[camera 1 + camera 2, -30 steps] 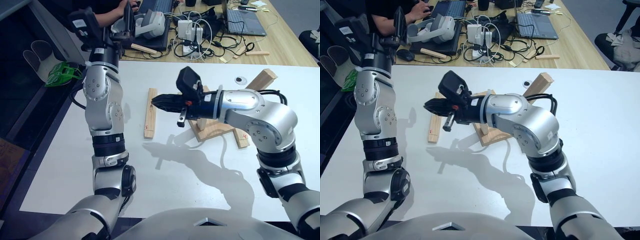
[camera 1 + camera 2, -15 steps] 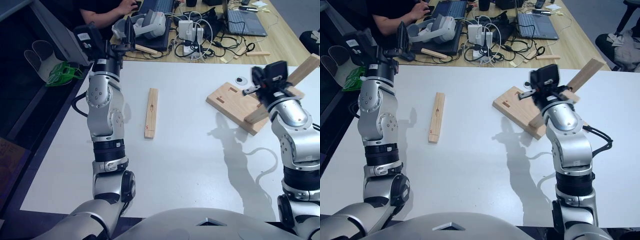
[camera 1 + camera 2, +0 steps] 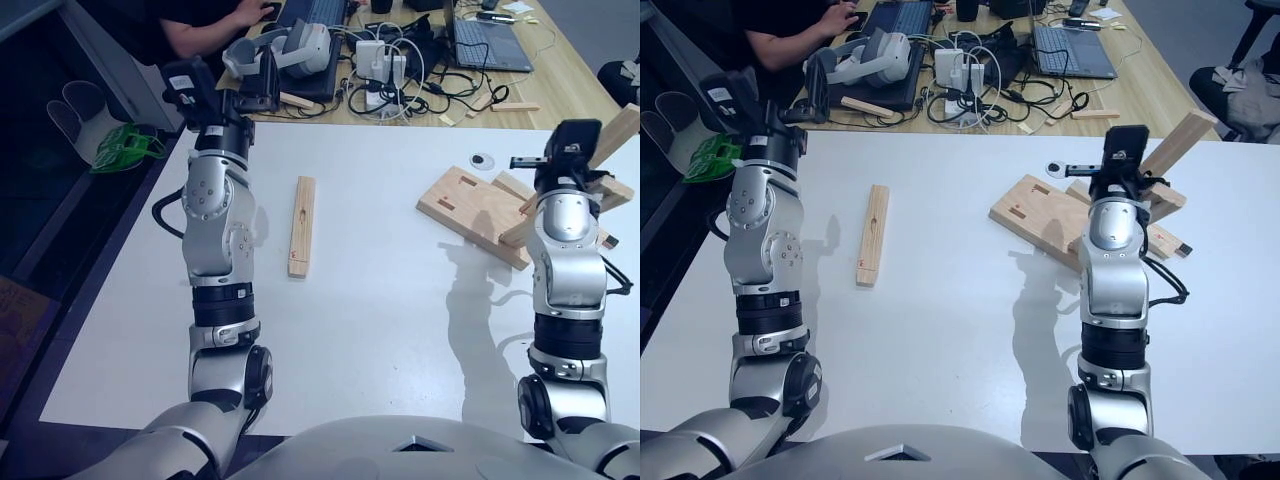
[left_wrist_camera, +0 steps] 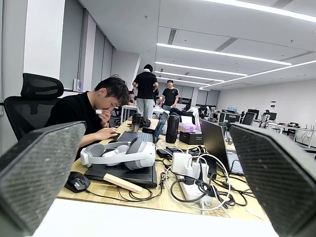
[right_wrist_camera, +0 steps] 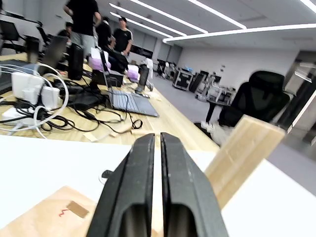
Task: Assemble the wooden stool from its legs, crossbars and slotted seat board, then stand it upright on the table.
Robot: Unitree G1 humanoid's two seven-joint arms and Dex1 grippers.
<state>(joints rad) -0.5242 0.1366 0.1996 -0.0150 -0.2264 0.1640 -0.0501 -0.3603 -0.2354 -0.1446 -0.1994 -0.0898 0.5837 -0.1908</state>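
1. Left eye view: a wooden bar (image 3: 301, 225) lies flat on the white desk (image 3: 380, 330), well apart from the slotted seat board (image 3: 468, 208). The board lies flat on my right, and a slanted leg (image 3: 618, 128) rises behind it. Both my arms are lifted above the desk and touch no wood.
2. Left wrist view: my left pincer (image 4: 158, 168) is spread wide with nothing between its pads, and it faces out into the office.
3. Right wrist view: my right pincer (image 5: 159, 177) is pressed closed on nothing. It points over the seat board toward the slanted leg.
4. I judge the assembly to be early and between grasps. The next move calls for working on the seat board with my right arm. My right pincer would need to open to steady the seat board.
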